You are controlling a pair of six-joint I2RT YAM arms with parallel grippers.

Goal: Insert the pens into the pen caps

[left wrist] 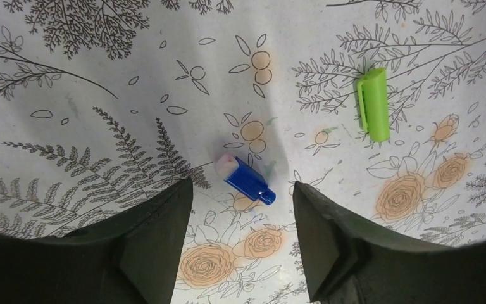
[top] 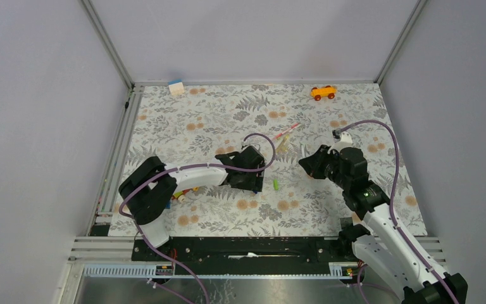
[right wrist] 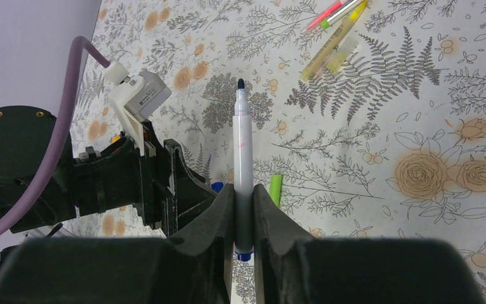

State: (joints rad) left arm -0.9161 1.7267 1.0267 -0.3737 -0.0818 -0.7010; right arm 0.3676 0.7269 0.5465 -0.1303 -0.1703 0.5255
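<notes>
Left claw (left wrist: pixel 242 187) stands open just above the worktop (top: pixel 215 107), its two dark fingers wide apart and touching nothing. The blue cap (left wrist: pixel 245 179) lies loose on the floral cover in the gap between them, tilted, with a pale end pointing up and left in the left wrist view. The green cap (left wrist: pixel 373 104) lies just beyond, up and to the right and outside the fingers' span. Right claw (right wrist: pixel 243 209) is closed on the blue-tipped pen (right wrist: pixel 243 152), gripping the barrel near its blue rear end, so that the dark nib points away from the wrist and toward the far half of the worktop. This claw is held in the air near the left one, with both caps on the cover between them. Farther out lie the remaining pens, a pink-red pen (right wrist: pixel 323 16) and the yellow pens (right wrist: pixel 332 44) close together, all uncapped as far as can be seen (their nibs are too small to judge). An orange toy car (top: pixel 323 93) sits near the far edge. Progress is judged early: no pen sits in a cap. One pen is in hand and its likely matching cap is ungripped. Left to do are grasping that cap, aligning nib with opening and pressing home, then the other pens.
</notes>
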